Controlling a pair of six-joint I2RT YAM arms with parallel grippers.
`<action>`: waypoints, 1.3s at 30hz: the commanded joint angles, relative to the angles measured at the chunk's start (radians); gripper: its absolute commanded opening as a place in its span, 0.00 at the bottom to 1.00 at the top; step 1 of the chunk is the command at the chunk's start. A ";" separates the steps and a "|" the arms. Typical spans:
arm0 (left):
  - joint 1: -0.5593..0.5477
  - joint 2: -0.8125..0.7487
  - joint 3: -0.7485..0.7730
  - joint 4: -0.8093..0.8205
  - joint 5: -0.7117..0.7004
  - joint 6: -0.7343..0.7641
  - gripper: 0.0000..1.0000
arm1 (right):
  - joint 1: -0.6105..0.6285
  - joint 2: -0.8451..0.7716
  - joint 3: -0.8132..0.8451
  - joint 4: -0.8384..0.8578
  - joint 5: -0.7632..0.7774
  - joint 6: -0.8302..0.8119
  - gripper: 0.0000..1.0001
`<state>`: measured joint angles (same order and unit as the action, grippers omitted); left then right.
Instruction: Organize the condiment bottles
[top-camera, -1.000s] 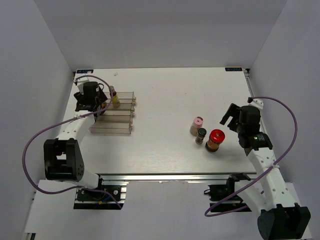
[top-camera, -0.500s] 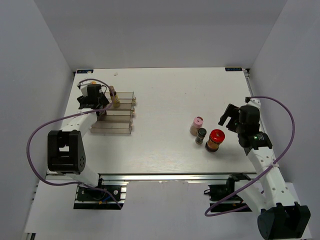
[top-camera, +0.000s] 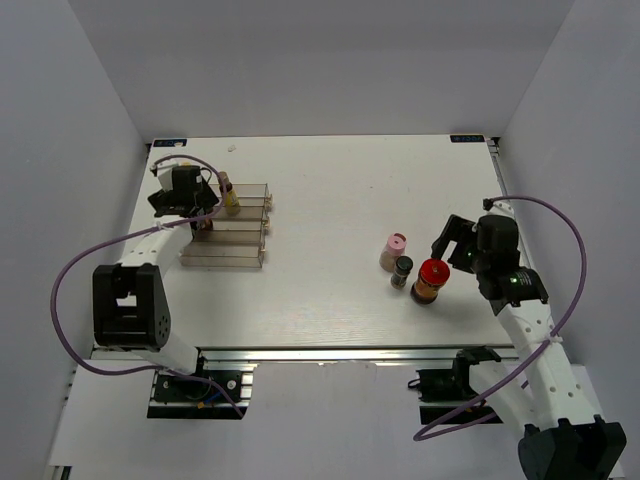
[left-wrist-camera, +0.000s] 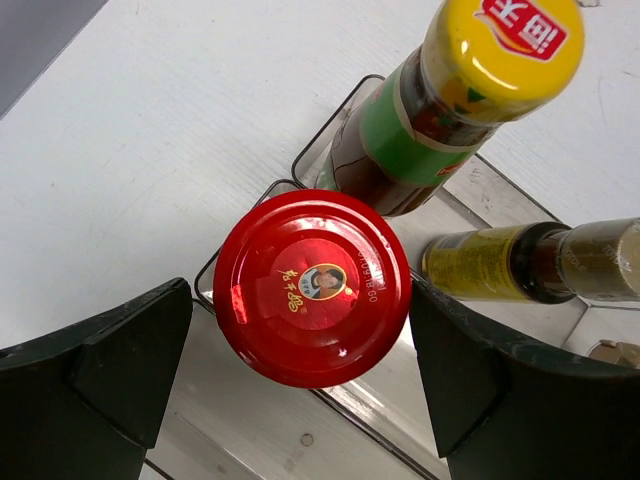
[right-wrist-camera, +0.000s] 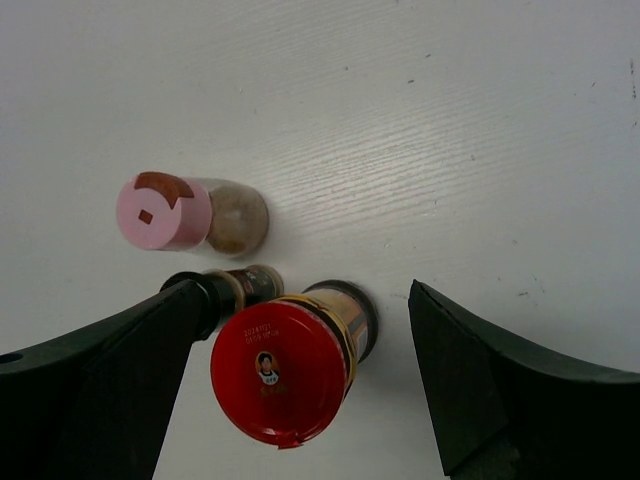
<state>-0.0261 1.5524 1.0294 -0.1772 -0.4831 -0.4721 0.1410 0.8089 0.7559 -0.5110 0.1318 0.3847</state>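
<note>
In the left wrist view a red-lidded jar stands in the clear rack, between the fingers of my open left gripper. A narrow gap shows at the left finger. A yellow-capped green-labelled bottle and a slim yellowish bottle stand just behind it in the rack. My open right gripper hovers over the second red-lidded jar, which stands on the table between the fingers. The dark-capped bottle and pink-capped bottle stand beside it. From above, the left gripper is at the rack's far left end and the right gripper is by its jar.
The tiered rack sits at the table's left. The pink-capped bottle and dark-capped bottle cluster right of centre. White walls close in the table on three sides.
My right gripper has moved left, closer over the red-lidded jar on the table. The left gripper has shifted slightly at the rack's far left end.
</note>
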 joint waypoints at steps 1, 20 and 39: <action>0.005 -0.063 0.044 -0.030 0.017 0.009 0.98 | 0.029 -0.011 0.052 -0.079 0.002 0.005 0.89; 0.005 -0.190 0.103 -0.169 0.060 -0.020 0.98 | 0.134 0.085 0.011 -0.181 0.028 0.011 0.89; 0.005 -0.386 -0.046 -0.151 0.066 -0.069 0.98 | 0.140 0.093 0.085 -0.198 0.112 0.072 0.30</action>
<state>-0.0261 1.2095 0.9897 -0.3317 -0.4294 -0.5320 0.2775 0.9169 0.7765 -0.6895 0.2031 0.4423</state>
